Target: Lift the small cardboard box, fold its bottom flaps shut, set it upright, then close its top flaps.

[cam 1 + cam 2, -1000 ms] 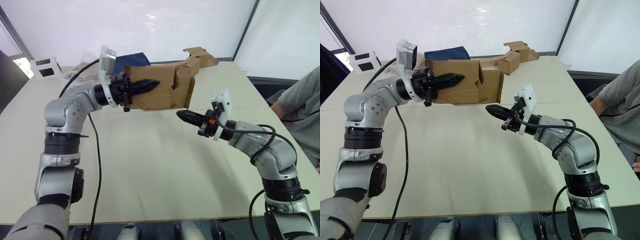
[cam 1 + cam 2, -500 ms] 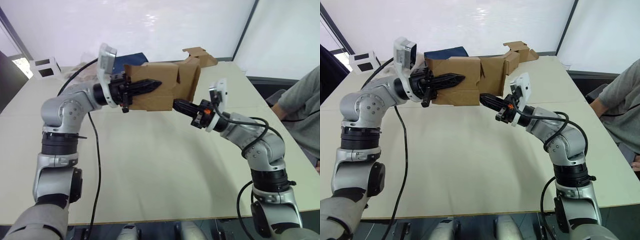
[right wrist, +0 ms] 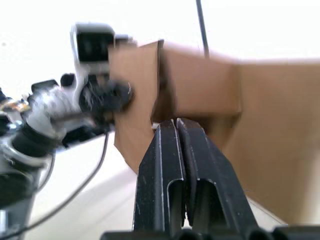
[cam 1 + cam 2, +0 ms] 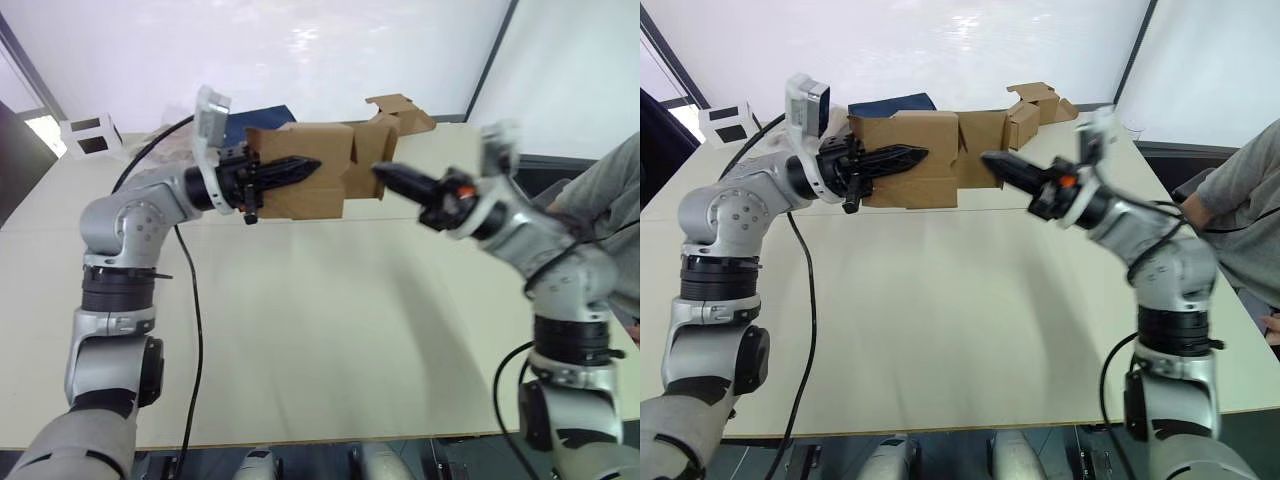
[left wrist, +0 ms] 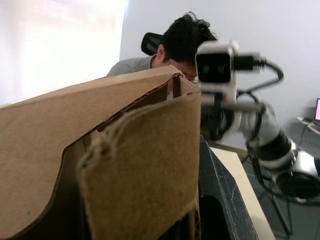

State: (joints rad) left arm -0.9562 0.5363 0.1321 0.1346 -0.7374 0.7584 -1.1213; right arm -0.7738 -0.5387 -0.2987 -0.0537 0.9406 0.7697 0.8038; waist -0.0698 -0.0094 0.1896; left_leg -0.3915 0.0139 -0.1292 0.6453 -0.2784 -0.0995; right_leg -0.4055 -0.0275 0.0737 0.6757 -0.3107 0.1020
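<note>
Small cardboard box (image 4: 908, 160): we see it held up above the table (image 4: 940, 330), lying on its side, with our left hand (image 4: 902, 157) clamped on its near wall, one black finger lying along the outside face. From the left wrist view the cardboard wall (image 5: 145, 170) stands pressed against the dark finger (image 5: 220, 195), so this hand is closed on the box.

At the box's open end, toward our right, the flaps (image 4: 985, 150) hang partly folded, one panel turned inward and another sticking out.

Our right hand (image 4: 992, 161) reaches in from the right with its tips at that flap end. In the right wrist view its two fingers (image 3: 172, 165) lie pressed together with nothing between them, their tips just at the cardboard edge.

Behind the held box, on the far side of the table, lie a dark blue object (image 4: 890, 103) and a brown box joined to flat cardboard strips (image 4: 1035, 105). A white box with black squares (image 4: 725, 118) sits at the far left corner. A person in a grey shirt (image 4: 1245, 210) sits at the right edge.
</note>
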